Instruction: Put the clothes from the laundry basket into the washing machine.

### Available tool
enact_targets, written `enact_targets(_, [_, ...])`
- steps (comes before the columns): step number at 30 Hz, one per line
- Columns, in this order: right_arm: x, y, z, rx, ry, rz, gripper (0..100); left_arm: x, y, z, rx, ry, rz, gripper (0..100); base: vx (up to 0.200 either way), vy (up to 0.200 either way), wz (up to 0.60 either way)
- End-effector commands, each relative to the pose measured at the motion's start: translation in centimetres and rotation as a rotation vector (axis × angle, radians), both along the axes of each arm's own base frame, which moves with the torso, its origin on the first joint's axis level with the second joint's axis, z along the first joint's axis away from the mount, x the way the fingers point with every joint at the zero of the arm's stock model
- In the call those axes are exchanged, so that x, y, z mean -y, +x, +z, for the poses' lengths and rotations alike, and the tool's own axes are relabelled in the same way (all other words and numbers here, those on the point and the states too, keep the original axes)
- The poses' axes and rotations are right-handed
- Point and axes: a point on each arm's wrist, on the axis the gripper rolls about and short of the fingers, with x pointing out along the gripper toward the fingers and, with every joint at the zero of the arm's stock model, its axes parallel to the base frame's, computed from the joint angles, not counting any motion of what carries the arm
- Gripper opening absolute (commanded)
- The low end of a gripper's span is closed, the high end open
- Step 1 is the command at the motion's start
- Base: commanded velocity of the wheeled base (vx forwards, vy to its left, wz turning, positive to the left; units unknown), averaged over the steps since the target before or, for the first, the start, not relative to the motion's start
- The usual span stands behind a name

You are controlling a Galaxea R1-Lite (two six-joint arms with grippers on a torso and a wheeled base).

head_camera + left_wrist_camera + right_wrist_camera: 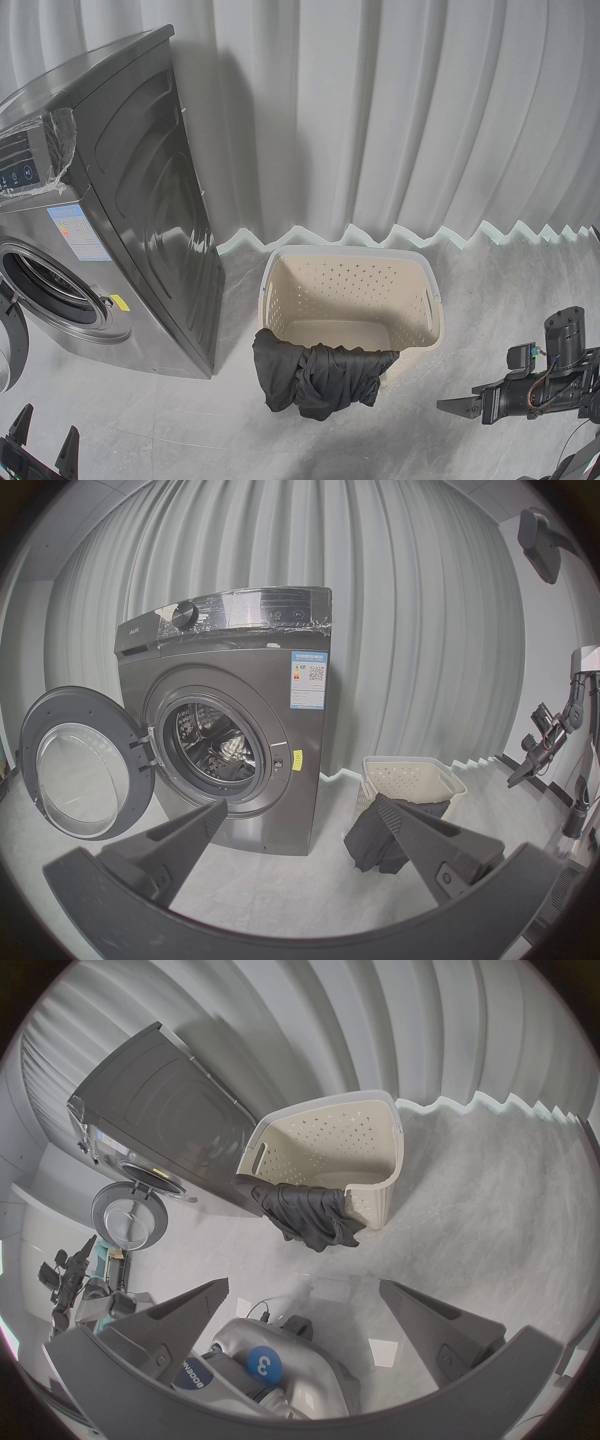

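Pleated white curtain (pixel 375 112), grey floor (pixel 512 300)

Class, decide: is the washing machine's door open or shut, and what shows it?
Open. The door of the washing machine is swung aside on its hinge, exposing the drum.

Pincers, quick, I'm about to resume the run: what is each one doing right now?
Left dark grey pincer: open, empty.
Right dark grey pincer: open, empty.

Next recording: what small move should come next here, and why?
Probably ease the right pincer toward the dark garment: it hangs over the near rim of the basket, and the pincer is open, empty and pointing at it from nearby.
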Motion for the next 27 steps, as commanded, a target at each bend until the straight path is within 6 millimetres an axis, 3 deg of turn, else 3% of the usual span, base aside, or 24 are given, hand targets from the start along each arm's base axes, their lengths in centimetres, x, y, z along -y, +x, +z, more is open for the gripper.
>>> enact_targets(1, [-1.1,1.2,-1.7,-0.047,-0.041,-0.012,100,0.0,0.0,-0.5,-0.004,-0.001,0.0,100,0.0,0.0,0.0])
enact_targets(8, [-3.5,2.5,-2.9,-0.045,-0.041,-0.037,100,0.0,0.0,-0.4,-0.002,-0.001,0.0,100,0.0,0.0,0.0])
enact_targets(27, [-5.9,6.9,-5.9,-0.085,-0.075,-0.155,100,0.0,0.0,-0.5,-0.004,-0.001,0.0,100,0.0,0.0,0.0])
